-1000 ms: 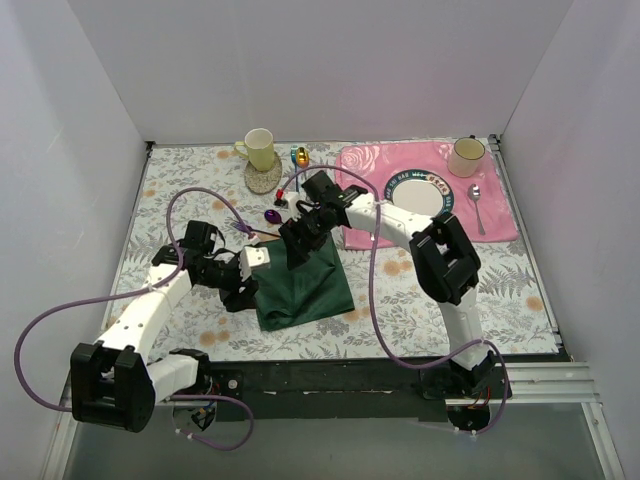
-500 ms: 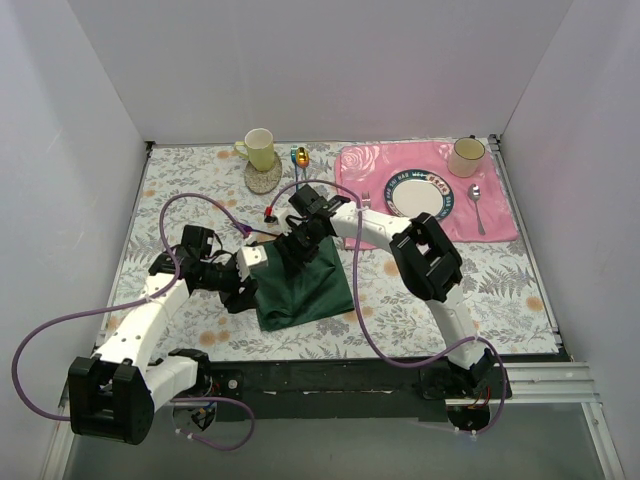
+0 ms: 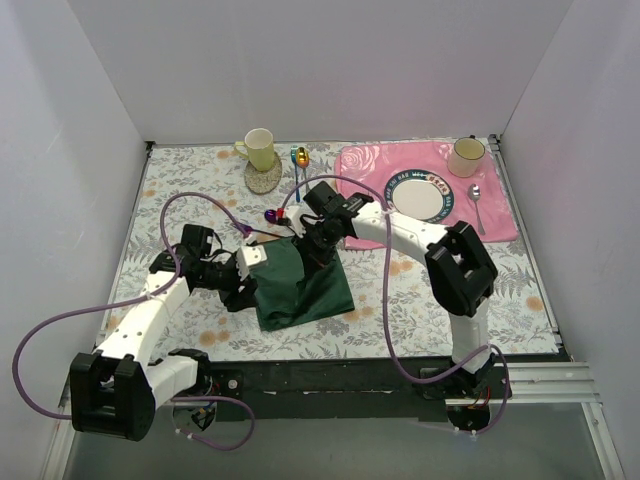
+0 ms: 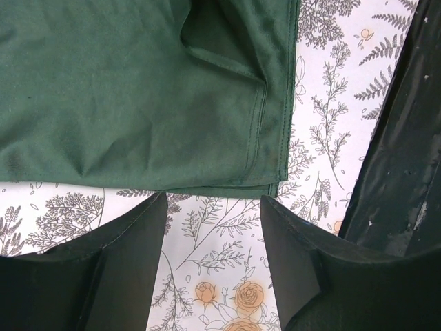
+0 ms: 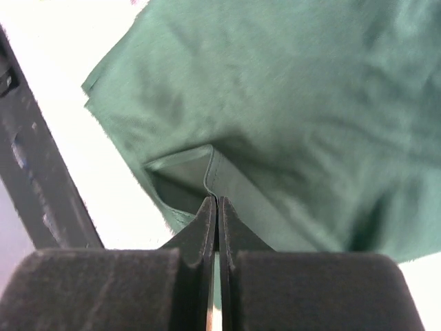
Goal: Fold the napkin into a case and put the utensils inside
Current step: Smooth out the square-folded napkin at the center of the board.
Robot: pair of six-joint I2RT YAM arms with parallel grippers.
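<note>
The dark green napkin (image 3: 300,285) lies folded on the flowered tablecloth between the two arms. My right gripper (image 3: 315,245) is over its middle, shut on a hemmed fold of the cloth (image 5: 210,172), with the fingertips (image 5: 218,201) pinched together and the layer lifted into a small pocket. My left gripper (image 3: 245,288) stands open just off the napkin's left edge, its fingers (image 4: 138,234) apart over bare tablecloth and holding nothing; the napkin's corner (image 4: 272,183) lies right in front of them. A purple utensil (image 3: 271,215) shows beyond the napkin, partly hidden by the right arm.
A yellow cup (image 3: 260,148) stands on a coaster at the back beside a blue and gold spoon (image 3: 299,158). The pink placemat (image 3: 360,165) at back right carries a plate (image 3: 417,193), a cup (image 3: 466,155) and a silver spoon (image 3: 477,205).
My right gripper has closed from wide open over the napkin's middle and shifted slightly right. The left arm has hardly moved.
</note>
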